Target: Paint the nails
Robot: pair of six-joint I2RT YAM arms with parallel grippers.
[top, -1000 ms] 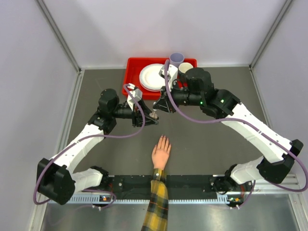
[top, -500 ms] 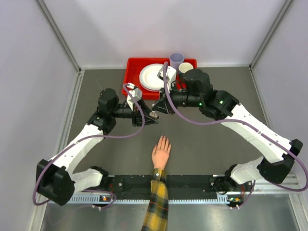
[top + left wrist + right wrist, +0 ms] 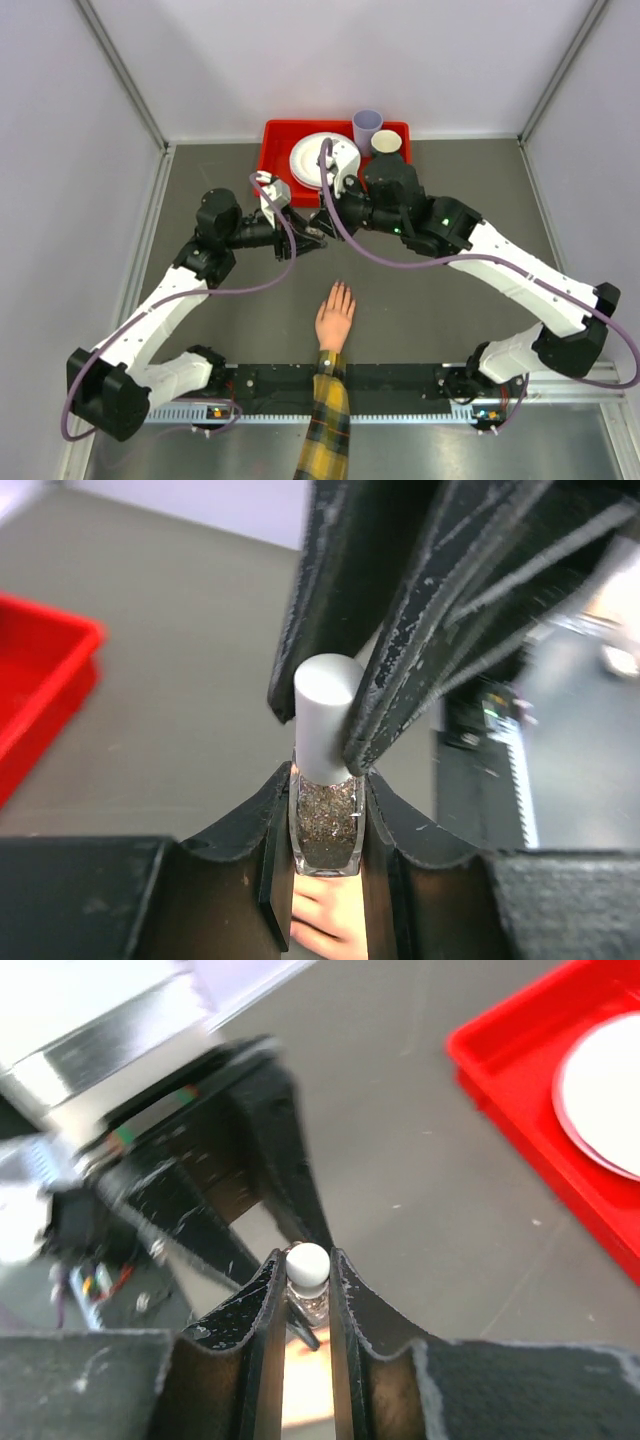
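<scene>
A peach hand with a yellow plaid sleeve lies flat near the table's front edge, its nails too small to make out. Above the table behind it, my left gripper is shut on a small clear bottle of glittery polish. My right gripper meets it from the other side, shut on the bottle's pale cap. The cap also shows in the right wrist view, between my fingers. The hand shows blurred below the bottle.
A red tray at the back holds white plates and a white cup; a lilac cup stands at its far edge. A black rail runs along the front edge.
Both grippers with the bottle between them have shifted a little left and back. The right arm has reached further left. The hand has not moved.
</scene>
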